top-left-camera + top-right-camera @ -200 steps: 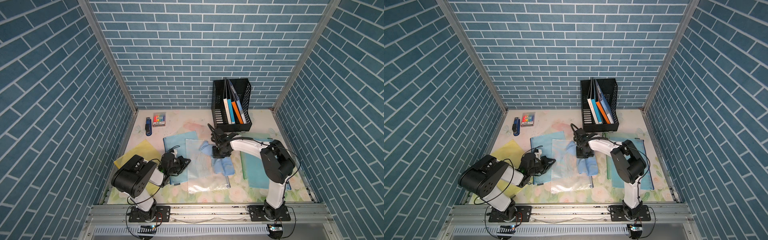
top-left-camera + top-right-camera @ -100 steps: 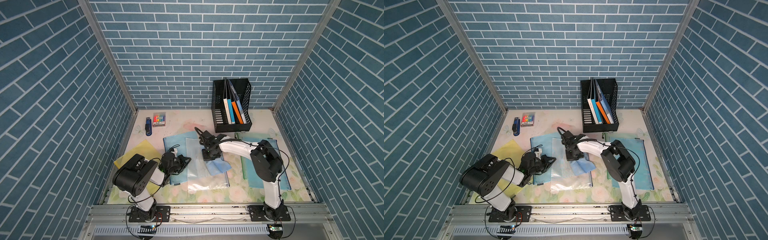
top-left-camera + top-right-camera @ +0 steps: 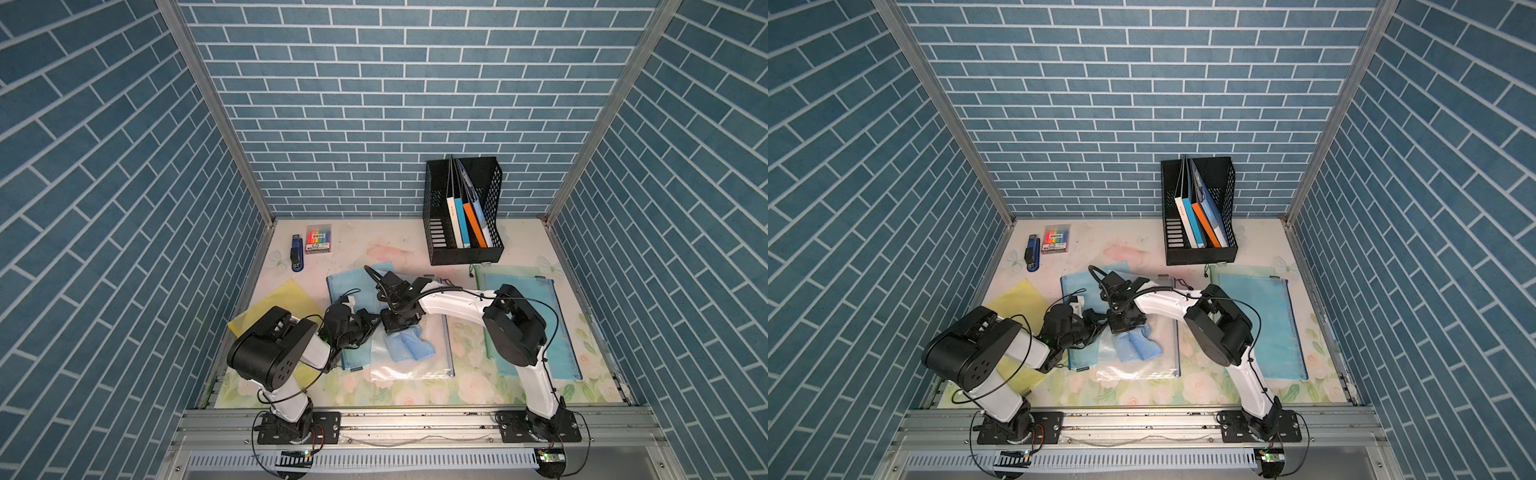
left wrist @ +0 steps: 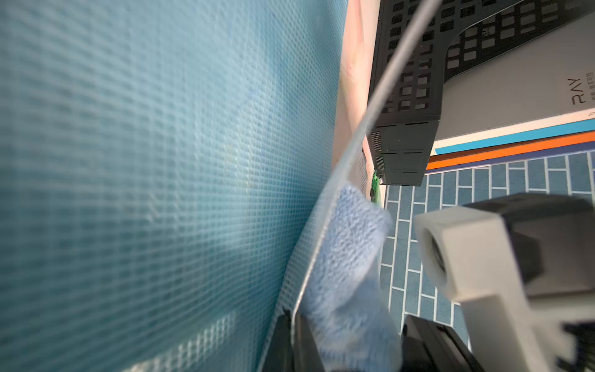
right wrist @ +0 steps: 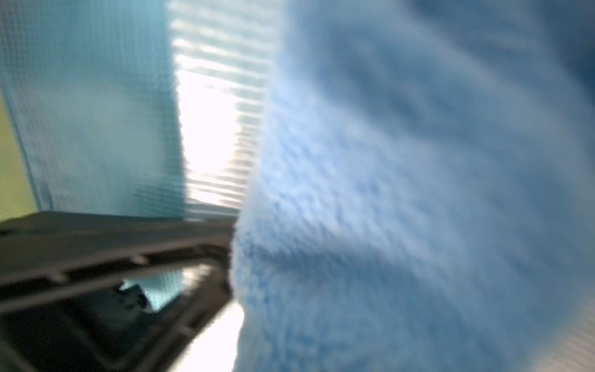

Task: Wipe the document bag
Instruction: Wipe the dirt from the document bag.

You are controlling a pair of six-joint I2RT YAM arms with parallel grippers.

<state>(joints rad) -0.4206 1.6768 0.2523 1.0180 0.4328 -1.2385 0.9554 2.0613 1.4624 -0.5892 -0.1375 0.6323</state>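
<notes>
**Top views.** Rack (image 3: 463, 249) (image 3: 1200, 245) at the back wall, folders upright in it. Bag (image 3: 432, 361) (image 3: 1158, 365), clear mesh, flat on the mat on the robot's side of the rack. It overlaps a blue pouch (image 3: 336, 284) (image 3: 1075, 282). Green pouch (image 3: 557, 332) also on the robot's side of the rack, apart from the bag. Cloth (image 3: 409, 347) (image 3: 1138, 345), blue and bunched, lies on the bag. Right gripper (image 3: 400, 323) (image 3: 1127, 322) closed on the cloth's rack-side end, down on the bag. Left gripper (image 3: 372, 326) (image 3: 1098, 322) just beside it at the bag's edge, fingers closed.

**Left wrist.** Bag (image 4: 297, 264) edge raised off the blue pouch (image 4: 161, 161) and pinched in the closed fingers (image 4: 278, 344). Cloth (image 4: 347, 257) touches the bag's other face. Rack (image 4: 405, 96) beyond.

**Right wrist.** Blurred. Cloth (image 5: 402, 193) fills most of the view and hides the fingers gripping it. Bag (image 5: 212, 112) and blue pouch (image 5: 96, 112) beside it
</notes>
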